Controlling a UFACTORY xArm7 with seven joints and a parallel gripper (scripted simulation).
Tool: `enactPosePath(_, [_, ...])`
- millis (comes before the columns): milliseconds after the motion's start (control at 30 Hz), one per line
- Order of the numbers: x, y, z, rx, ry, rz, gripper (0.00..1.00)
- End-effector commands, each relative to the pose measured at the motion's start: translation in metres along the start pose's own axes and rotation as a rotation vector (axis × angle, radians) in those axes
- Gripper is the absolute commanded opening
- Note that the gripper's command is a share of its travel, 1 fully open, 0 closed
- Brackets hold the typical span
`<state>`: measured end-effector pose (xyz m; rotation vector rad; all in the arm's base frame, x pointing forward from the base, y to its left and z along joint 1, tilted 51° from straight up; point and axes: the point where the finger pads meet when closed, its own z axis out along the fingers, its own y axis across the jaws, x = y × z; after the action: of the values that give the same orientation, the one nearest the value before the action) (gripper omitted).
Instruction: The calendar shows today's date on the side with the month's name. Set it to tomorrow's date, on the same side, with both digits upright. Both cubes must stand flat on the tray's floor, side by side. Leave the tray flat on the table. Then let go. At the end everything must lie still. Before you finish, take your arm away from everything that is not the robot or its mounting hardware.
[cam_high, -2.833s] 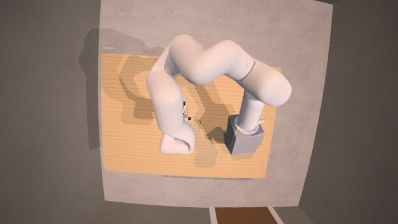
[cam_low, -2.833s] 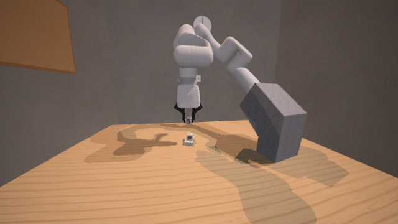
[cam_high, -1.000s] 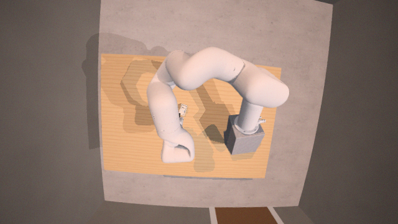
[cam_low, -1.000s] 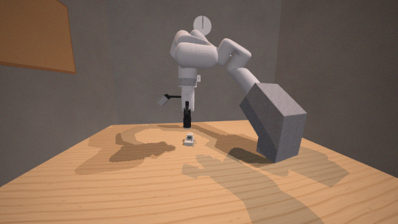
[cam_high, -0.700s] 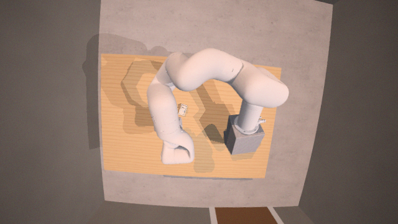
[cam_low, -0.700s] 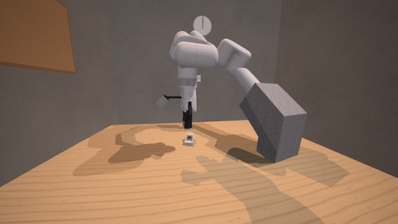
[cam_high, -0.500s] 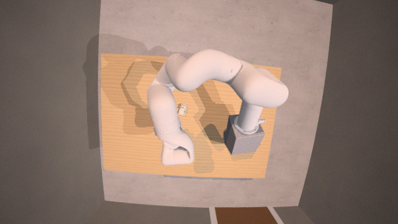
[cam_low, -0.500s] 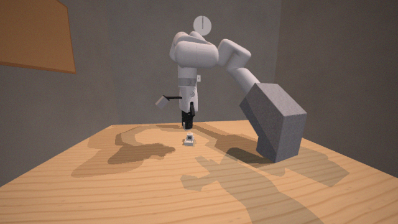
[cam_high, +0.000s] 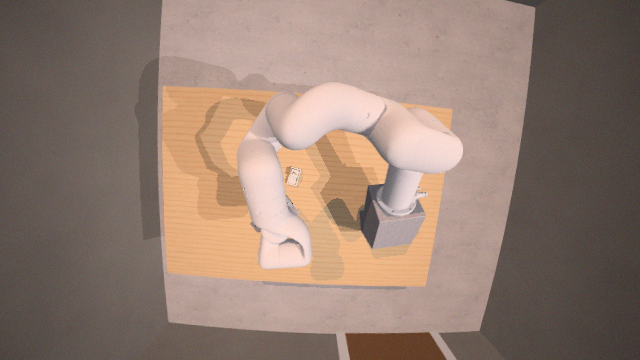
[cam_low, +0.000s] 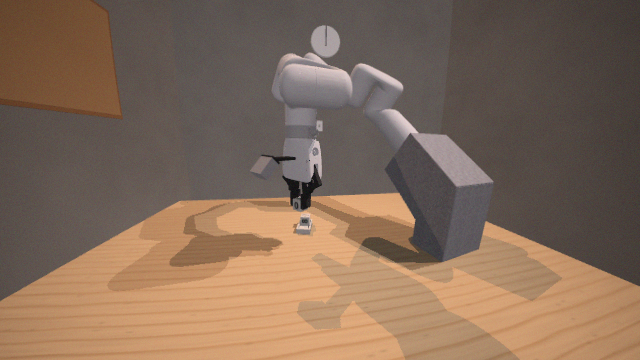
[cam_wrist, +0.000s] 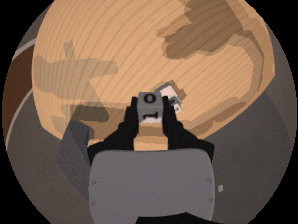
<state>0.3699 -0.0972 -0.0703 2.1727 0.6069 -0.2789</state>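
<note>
My gripper (cam_low: 301, 201) (cam_wrist: 150, 104) is shut on a small digit cube (cam_low: 297, 204) (cam_wrist: 149, 101). The wrist view shows a 0 and, below it, a 1 on this cube; the exterior view shows a 0. The gripper and held cube hang above and behind the tray in the exterior view; the arm hides them in the top view. The small white tray (cam_low: 303, 231) (cam_wrist: 167, 92) lies on the table, and also shows in the top view (cam_high: 293, 183). Another cube (cam_low: 305, 220) stands in the tray with dark marks too small to read. A black finger partly covers it in the wrist view.
The wooden table (cam_high: 225, 255) (cam_low: 200, 310) carries the grey base block (cam_high: 397, 232) (cam_low: 457, 215) on the right in the top and exterior views. The arm (cam_high: 262, 175) (cam_low: 315, 85) arches over the table, and its shadows fall across the wood.
</note>
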Motion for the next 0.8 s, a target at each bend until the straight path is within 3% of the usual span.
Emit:
enactPosePath(0, [0.0048, -0.0032, -0.0014, 0.011, -0.008, -0.173, 0.27])
enactPosePath(533, [0.0128, -0.0100, -0.0011, 0.020, -0.002, -0.563, 0.27])
enactPosePath(767, [0.0140, -0.0110, -0.0011, 0.021, 0.000, -0.622, 0.27])
